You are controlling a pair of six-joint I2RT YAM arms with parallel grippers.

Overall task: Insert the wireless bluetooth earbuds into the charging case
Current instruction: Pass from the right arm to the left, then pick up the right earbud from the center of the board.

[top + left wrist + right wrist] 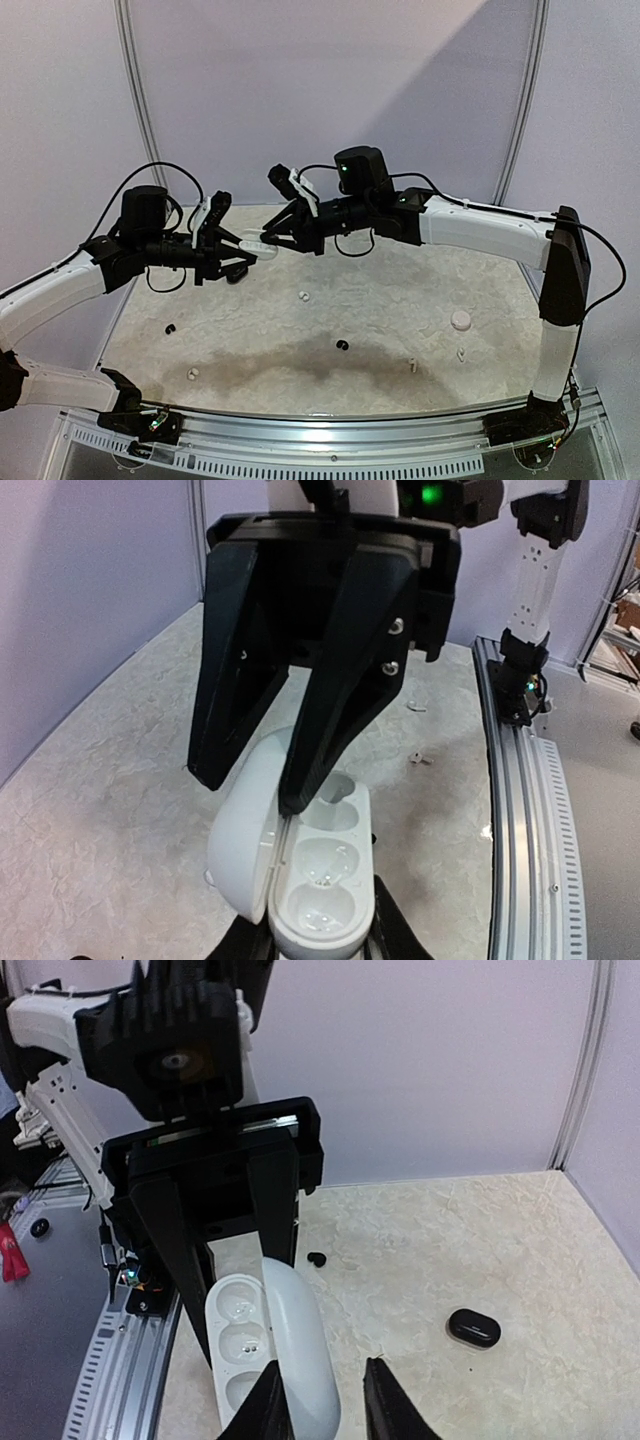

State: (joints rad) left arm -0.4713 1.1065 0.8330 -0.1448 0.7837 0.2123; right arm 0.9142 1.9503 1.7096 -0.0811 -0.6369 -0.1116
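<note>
Top external: beige marbled tabletop, scattered earbuds, lilac walls.

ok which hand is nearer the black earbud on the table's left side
Left. The left hand is in the air, farther back and to the right of the black earbud; the right hand is beyond it, even farther right.

The top camera looks down from above the near edge over the whole table. The left wrist camera faces right, the right one left, both close on the open white charging case they share.
</note>
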